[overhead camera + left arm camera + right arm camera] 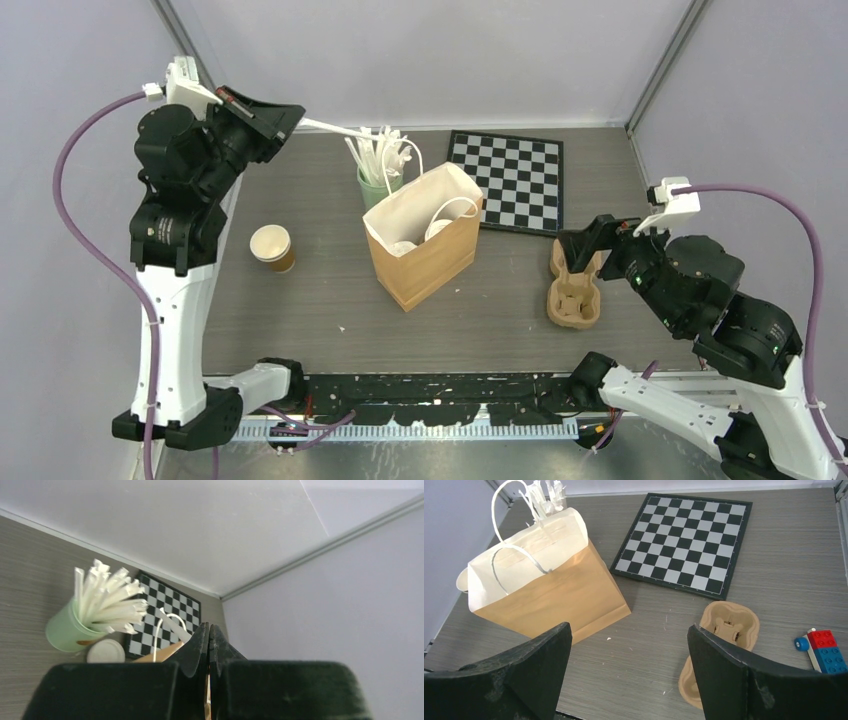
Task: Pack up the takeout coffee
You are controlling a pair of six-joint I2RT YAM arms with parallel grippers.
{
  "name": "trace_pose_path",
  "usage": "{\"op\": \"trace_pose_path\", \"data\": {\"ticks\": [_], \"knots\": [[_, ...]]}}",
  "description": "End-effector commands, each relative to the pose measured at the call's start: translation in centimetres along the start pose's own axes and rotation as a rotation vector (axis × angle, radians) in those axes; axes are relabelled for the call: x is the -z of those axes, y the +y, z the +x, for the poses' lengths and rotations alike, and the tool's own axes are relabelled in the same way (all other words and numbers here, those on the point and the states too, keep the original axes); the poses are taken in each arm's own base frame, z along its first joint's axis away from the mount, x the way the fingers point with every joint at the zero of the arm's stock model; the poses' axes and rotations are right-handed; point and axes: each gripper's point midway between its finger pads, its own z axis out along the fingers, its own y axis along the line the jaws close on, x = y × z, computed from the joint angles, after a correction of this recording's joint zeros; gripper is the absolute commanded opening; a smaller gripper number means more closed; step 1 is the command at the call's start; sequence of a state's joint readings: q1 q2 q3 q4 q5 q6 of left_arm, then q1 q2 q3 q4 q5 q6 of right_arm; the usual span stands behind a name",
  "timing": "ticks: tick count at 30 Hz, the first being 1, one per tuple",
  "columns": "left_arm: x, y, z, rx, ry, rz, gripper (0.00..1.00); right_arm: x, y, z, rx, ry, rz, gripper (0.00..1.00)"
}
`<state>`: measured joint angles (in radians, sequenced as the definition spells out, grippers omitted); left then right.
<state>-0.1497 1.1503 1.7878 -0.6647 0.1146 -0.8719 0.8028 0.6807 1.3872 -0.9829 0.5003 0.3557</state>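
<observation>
At the table's far left, the left gripper [290, 118] pinches a white stick [335, 128], jaws pressed together; the right gripper [629, 635] hangs spread wide; an unlidded paper cup [271, 247] stands left of the bag [425, 250]; lower the stick between the handles before releasing.

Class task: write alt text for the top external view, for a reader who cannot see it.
An open brown paper bag stands mid-table. The shut left gripper pinches a white stick by a mint-green can; a lidless paper cup stands left of the bag. The open right gripper hovers over a pulp cup tray.
</observation>
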Motion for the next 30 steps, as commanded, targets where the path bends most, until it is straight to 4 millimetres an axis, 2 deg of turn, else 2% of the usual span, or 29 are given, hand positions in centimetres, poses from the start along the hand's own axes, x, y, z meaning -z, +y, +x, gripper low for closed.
{"op": "trace_pose_path", "data": {"ticks": [1, 5, 10, 20, 26, 30], "knots": [[1.4, -3.9, 0.9, 0.108, 0.088, 0.166, 0.0, 1.2, -0.2, -1.4, -0.027, -0.038, -0.013, 0.9], [1.3, -4.7, 2.2, 0.223, 0.121, 0.226, 0.0, 1.6, -0.4, -1.5, -0.023, -0.046, -0.016, 0.9], [0.2, -4.9, 4.9, 0.236, 0.195, 0.253, 0.0, 1.7, -0.6, -1.2, -0.017, -0.043, -0.016, 0.9], [-2.7, -2.6, 12.3, 0.232, 0.306, 0.185, 0.0, 2.4, -1.4, -1.1, -0.029, -0.055, 0.003, 0.9], [-4.1, 1.3, 16.2, 0.141, 0.363, 0.093, 0.0, 3.0, -2.1, -1.0, -0.034, -0.059, 0.014, 0.9], [-5.0, 2.0, 18.3, 0.159, 0.402, 0.119, 0.0, 2.7, -2.0, -0.8, -0.032, -0.05, 0.019, 0.9]]}}
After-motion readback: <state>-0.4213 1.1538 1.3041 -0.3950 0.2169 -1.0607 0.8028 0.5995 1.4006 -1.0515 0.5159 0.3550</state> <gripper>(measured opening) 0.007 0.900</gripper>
